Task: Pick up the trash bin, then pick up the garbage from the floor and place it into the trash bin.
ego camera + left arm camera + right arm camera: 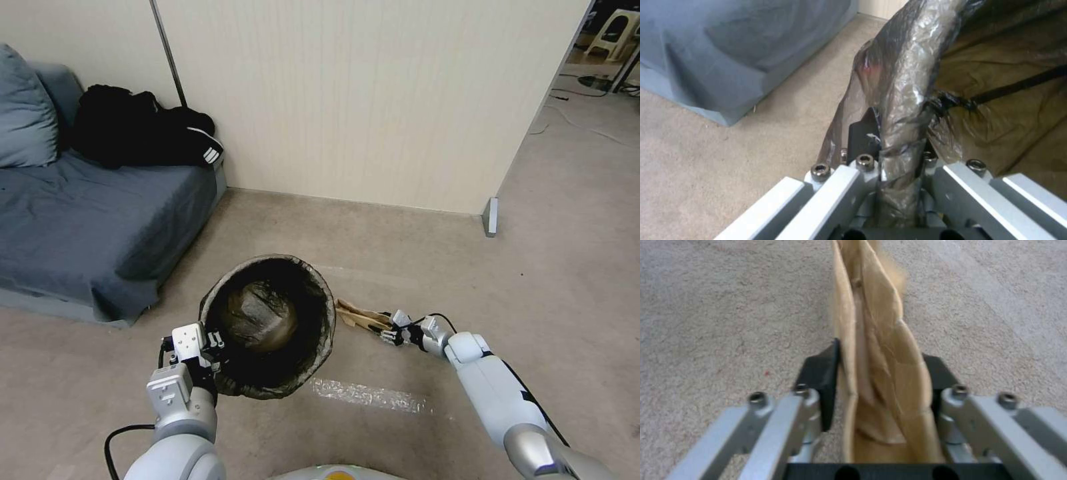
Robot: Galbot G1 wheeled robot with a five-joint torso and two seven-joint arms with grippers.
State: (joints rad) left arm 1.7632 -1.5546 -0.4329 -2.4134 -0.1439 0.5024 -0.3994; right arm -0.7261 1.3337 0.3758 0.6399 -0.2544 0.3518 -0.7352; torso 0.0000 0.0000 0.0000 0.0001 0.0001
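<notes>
- The left claw (212, 347) is pinching the near rim of the trash bin (270, 327); in the left wrist view its dark pads (862, 135) are pressed on either side of the bag-covered rim (902, 100).
- The trash bin is round, and a dark brown-black plastic bag lines it and folds over the rim, glossy and wrinkled. It is tilted so its mouth faces the head camera, and something crumpled and grey-brown lies at the bottom inside.
- The bin is in the middle of the head view, above the beige floor (413, 267), in front of the robot.
- The right claw (393, 331) is low, just right of the bin, and is closing on the garbage (360, 315), a flattened tan paper bag. In the right wrist view the paper bag (876, 350) stands folded and creased between the two black pads (824, 373), which are closing in on its sides, with carpet-like floor behind it.
- The free end of the paper bag points toward the bin and nearly reaches the bin's right side.
- A strip of clear tape (367, 395) lies on the floor near the robot's base.
- Farther left stands a bed with a blue-grey sheet (87, 227), with a black garment (143, 137) and a pillow (25, 110) on it.
- A cream panel wall (360, 100) closes off the back.
</notes>
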